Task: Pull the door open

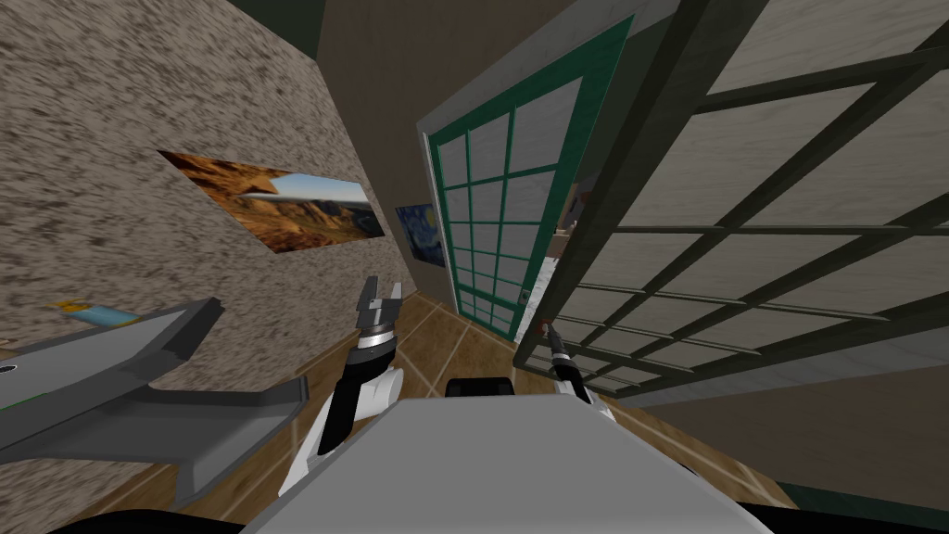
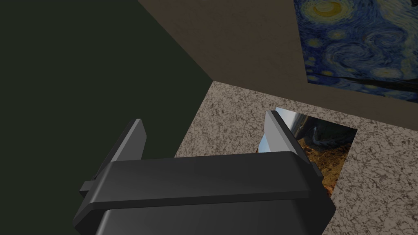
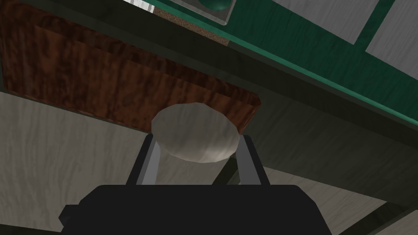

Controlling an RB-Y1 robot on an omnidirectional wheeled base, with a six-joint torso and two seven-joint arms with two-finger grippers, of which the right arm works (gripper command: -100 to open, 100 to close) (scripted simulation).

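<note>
While my right claw (image 3: 196,140) is clamped on the round pale knob (image 3: 195,122), a finger pressed to each of its sides, the door (image 1: 741,232) that carries it, dark-framed with pale panes, stands close on my right. Behind the knob lies a reddish-brown panel (image 3: 102,81). My left claw (image 1: 380,295) hangs raised, fingers spread, holding nothing.

The dark-framed door (image 1: 741,232) with pale panes stands ajar; its pale round knob (image 3: 195,132) sits clamped between the fingers of my right hand (image 3: 196,140).
</note>
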